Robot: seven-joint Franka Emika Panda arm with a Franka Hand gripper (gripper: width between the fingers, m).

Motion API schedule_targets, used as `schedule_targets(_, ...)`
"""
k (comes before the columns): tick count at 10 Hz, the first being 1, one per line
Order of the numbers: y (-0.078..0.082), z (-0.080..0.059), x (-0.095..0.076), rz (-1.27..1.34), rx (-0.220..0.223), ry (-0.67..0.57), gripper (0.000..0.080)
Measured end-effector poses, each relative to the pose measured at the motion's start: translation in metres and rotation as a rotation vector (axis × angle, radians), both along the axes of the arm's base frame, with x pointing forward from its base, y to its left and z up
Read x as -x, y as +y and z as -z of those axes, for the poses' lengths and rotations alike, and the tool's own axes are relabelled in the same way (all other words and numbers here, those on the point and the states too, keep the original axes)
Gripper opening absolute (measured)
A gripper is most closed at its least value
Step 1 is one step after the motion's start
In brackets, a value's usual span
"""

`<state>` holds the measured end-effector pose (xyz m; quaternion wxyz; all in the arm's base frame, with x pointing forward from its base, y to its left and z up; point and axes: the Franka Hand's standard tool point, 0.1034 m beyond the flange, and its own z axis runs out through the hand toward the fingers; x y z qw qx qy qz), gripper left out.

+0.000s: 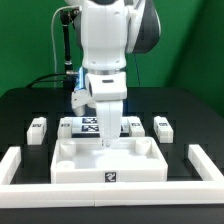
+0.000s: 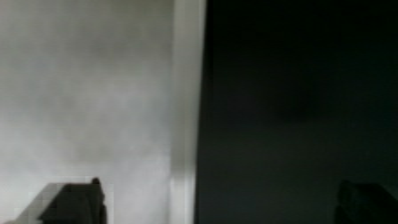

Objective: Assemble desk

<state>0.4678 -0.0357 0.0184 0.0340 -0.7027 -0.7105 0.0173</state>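
Observation:
The desk's white tabletop panel (image 1: pixel 110 163) lies rimmed side up in the middle of the black table. My gripper (image 1: pixel 108 141) is down at its far rim, under the white hand. In the wrist view the panel (image 2: pixel 89 100) is a blurred white surface beside the dark table, and its edge runs between my two dark fingertips (image 2: pixel 71 203). The gripper (image 2: pixel 221 205) is open, with the jaws wide apart on either side of that edge. Four white leg blocks show: two on the exterior view's left (image 1: pixel 37 130) and two on its right (image 1: pixel 135 126) (image 1: pixel 163 126).
The marker board (image 1: pixel 86 127) lies flat behind the panel, partly hidden by the arm. The long low white border wall (image 1: pixel 14 166) runs along the sides and front of the table. Cables and a stand (image 1: pixel 66 45) rise at the back.

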Motion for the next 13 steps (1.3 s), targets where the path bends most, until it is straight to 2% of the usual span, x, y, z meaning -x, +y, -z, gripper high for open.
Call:
schedule_targets(2,0.0005,0.0,-0.0007,-0.001,0.0,-0.001,0.065)
schedule_targets(5,0.0001,0.0002,-0.0005,0.0,0.0,0.0,0.0234)
schedule_targets(6,0.0,0.0003,-0.0005,0.0,0.0,0.0,0.0234)
schedule_targets(7,0.0,0.0004,-0.0004,0.0,0.0,0.0,0.0059)
schedule_targets(13,-0.0003,0.0002,-0.0006,0.001,0.0,-0.001,0.0055)
